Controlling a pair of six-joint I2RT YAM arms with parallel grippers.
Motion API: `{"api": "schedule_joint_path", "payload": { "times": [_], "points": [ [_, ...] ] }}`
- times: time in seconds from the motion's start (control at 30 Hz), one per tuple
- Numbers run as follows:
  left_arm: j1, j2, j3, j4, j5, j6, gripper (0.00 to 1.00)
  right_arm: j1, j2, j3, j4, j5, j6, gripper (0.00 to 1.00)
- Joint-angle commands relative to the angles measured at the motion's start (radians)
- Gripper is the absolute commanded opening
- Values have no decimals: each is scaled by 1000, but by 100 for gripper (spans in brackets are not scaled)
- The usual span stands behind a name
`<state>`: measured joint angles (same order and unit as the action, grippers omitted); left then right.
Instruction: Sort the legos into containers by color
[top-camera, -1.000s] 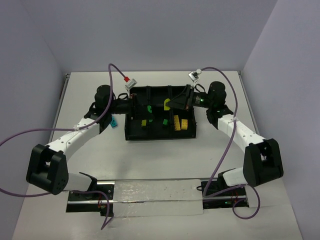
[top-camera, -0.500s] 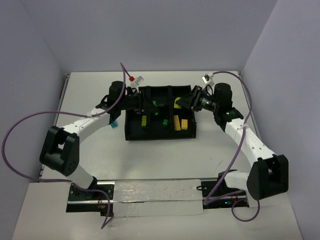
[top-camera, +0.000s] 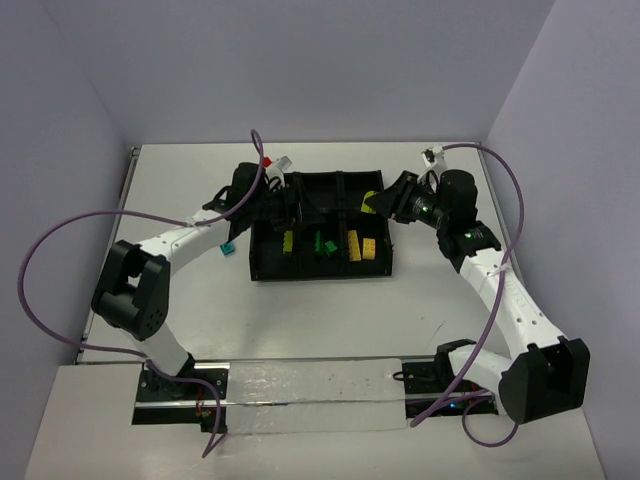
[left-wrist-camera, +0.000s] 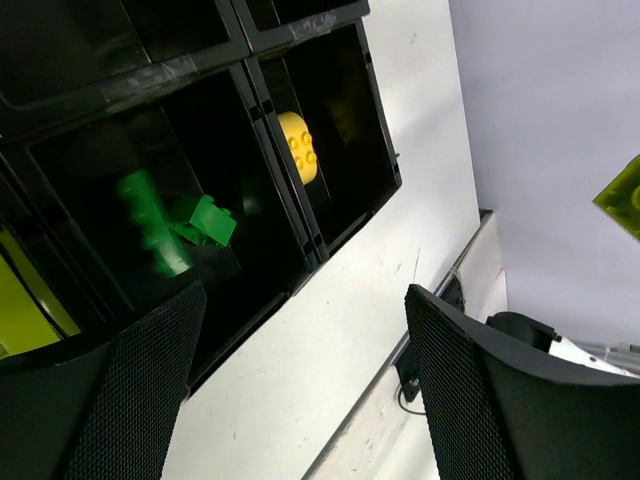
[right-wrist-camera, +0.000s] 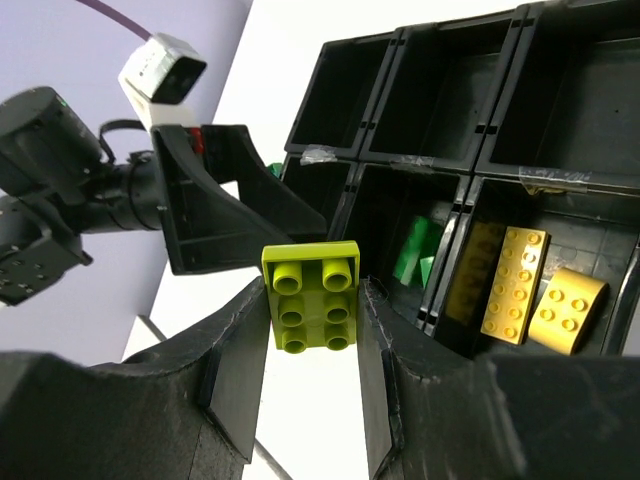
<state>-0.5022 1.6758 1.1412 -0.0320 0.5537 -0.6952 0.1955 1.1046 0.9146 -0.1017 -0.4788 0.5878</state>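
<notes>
- Holding a lime 2x3 brick (right-wrist-camera: 312, 292), the right gripper (right-wrist-camera: 312, 312) is clamped on it, with one finger (right-wrist-camera: 240, 370) pressed to each side face and the studs facing the wrist camera.
- Top view: the held brick lines up with the far right compartment of the black divided tray (top-camera: 300, 271). Its height above the compartment cannot be told.
- Left gripper (left-wrist-camera: 303, 296): jaws spread wide, nothing between them. In the top view it sits at the left-middle part of the tray.
- Near row, top view:
  - Left compartment: one yellow-green brick (top-camera: 288, 242).
  - Middle compartment: green bricks (top-camera: 322, 243). One shows blurred in the left wrist view.
  - Right compartment: yellow bricks (top-camera: 365, 248). The right wrist view shows a long studded piece with a shorter one beside it.
- Teal brick (top-camera: 228, 248): lies on the white table (top-camera: 320, 320) just left of the tray, outside every compartment and near the left arm's forearm.
- Both arms reach in from opposite ends of the tray, and the two grippers stay apart.
</notes>
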Motion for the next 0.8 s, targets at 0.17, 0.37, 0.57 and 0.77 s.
{"api": "schedule_joint_path", "payload": {
  "times": [0.17, 0.37, 0.57, 0.77],
  "points": [
    [90, -216, 74, -265, -318, 46, 80, 144, 107, 153, -111, 67, -104, 0],
    [361, -358, -22, -364, -433, -10, 80, 332, 298, 304, -143, 184, -125, 0],
    [432, -321, -27, -491, -583, -19, 80, 446, 498, 449, -155, 255, -124, 0],
    [433, -272, -55, -514, -647, -23, 80, 499, 637, 558, -179, 283, -134, 1]
  ]
}}
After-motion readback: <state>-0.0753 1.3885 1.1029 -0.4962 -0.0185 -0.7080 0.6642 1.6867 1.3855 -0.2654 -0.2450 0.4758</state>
